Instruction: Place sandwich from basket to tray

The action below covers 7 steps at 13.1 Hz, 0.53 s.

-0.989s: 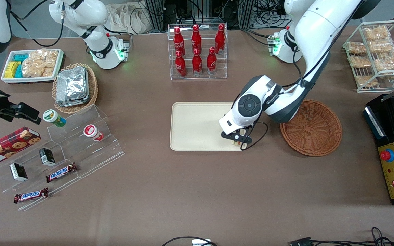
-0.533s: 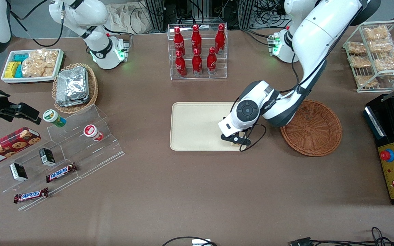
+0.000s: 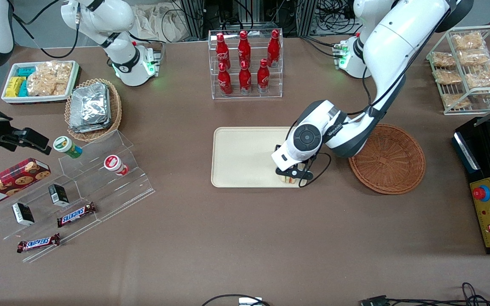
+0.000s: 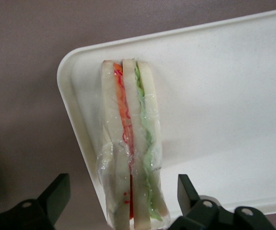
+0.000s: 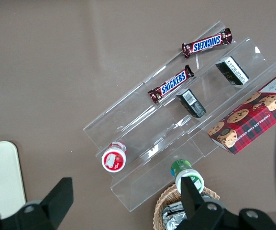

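Observation:
The clear-wrapped sandwich (image 4: 130, 143), pale bread with orange and green layers, lies on the cream tray (image 4: 224, 96) at the corner nearest the front camera and the basket. My left gripper (image 4: 123, 191) hangs just above it, open. The black fingers (image 4: 56, 191) stand wide on either side of the wedge without touching it. In the front view the gripper (image 3: 292, 175) covers most of the sandwich (image 3: 288, 179), at the tray (image 3: 240, 157) edge. Beside the tray, toward the working arm's end, sits the round brown basket (image 3: 387, 160) with nothing in it.
A clear rack of red bottles (image 3: 245, 63) stands farther from the camera than the tray. A wire rack of snack bags (image 3: 468, 68) and a black control box (image 3: 489, 204) sit at the working arm's end. Stepped acrylic shelves (image 3: 79, 187) and a foil-packet basket (image 3: 92, 108) are toward the parked arm's end.
The wrist has stayed over the tray corner. More of the sandwich now shows on the tray beneath the gripper.

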### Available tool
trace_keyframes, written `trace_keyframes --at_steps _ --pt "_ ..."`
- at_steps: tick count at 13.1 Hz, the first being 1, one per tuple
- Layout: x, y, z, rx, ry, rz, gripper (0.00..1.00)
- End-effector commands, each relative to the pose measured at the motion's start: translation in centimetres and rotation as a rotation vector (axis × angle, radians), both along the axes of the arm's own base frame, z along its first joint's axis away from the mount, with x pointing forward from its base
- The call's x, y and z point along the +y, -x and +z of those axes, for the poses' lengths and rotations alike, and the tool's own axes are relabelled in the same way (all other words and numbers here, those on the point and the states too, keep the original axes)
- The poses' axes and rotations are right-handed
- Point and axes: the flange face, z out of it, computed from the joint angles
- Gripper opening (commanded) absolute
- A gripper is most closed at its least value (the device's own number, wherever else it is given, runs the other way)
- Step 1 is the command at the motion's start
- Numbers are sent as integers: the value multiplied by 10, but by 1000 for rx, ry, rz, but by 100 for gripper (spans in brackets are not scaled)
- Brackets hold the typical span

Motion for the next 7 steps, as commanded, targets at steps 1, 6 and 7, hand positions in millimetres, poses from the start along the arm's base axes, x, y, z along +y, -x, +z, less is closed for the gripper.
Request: trace_keyframes --at_steps 1,6,7 --pt "1 1 17 -3 -21 10 100" --pt "5 -3 105 6 -31 66 100" --pt "11 -3 143 -25 -49 58 100"
